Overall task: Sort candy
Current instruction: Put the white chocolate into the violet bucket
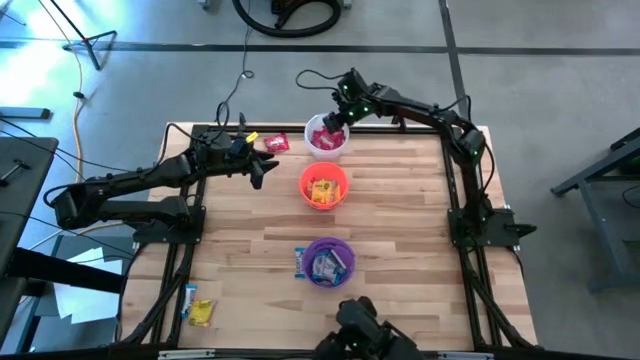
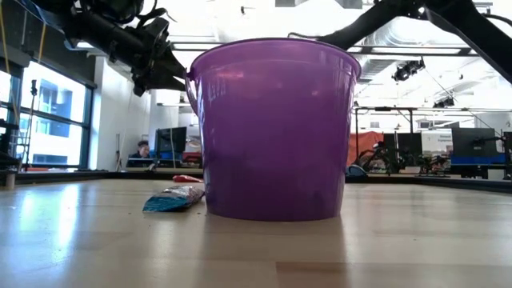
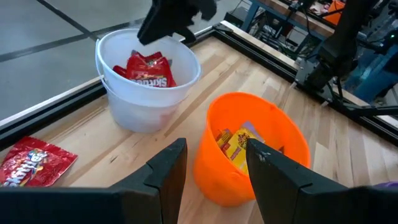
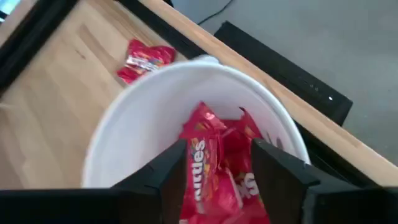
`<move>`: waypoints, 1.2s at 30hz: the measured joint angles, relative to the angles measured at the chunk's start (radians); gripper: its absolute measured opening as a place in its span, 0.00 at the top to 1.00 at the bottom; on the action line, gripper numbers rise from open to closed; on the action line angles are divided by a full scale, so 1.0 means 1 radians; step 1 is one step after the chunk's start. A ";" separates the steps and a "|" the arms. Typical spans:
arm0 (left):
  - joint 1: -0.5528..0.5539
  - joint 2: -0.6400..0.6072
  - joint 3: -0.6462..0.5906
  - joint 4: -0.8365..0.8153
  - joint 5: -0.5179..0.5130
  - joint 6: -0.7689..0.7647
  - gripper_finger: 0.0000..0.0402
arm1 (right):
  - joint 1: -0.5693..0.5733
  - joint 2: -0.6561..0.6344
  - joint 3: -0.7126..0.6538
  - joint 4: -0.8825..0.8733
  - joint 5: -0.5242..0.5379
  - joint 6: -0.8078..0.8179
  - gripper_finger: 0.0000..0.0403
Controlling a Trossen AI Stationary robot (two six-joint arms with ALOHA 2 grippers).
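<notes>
Three cups stand in a row down the table's middle: a white cup [image 1: 327, 137] at the far end, an orange cup [image 1: 324, 186], and a purple cup [image 1: 328, 261] nearest. Red candy packets [image 4: 208, 168] lie inside the white cup, yellow ones [image 3: 233, 142] in the orange cup, and blue-white ones in the purple cup. My right gripper [image 4: 219, 149] hangs open just above the white cup, slanting down, with the red packets showing below its fingers. My left gripper [image 3: 214, 149] stands open in the air left of the orange cup with nothing between its fingers.
A red candy [image 1: 273, 143] lies on the table left of the white cup. A blue-white candy [image 2: 172, 198] lies against the purple cup's left side. More candy [image 1: 200, 310] lies at the near left corner.
</notes>
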State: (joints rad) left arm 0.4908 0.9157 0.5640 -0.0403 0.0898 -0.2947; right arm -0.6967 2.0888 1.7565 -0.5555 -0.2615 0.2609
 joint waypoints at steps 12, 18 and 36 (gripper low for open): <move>-0.003 -0.019 0.037 -0.126 0.069 0.047 0.77 | 0.059 -0.003 0.168 -0.082 -0.019 -0.232 0.94; -0.041 -0.032 0.167 -0.439 0.128 0.105 0.98 | 0.087 -0.098 0.053 -0.026 -0.030 -0.293 0.98; -0.446 0.011 0.247 -0.798 0.112 -0.324 1.00 | 0.072 -0.771 -0.778 0.366 0.035 -0.158 1.00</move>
State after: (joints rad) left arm 0.0443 0.9271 0.8109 -0.8384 0.2022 -0.6183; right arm -0.6248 1.3182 0.9786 -0.1898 -0.2268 0.1034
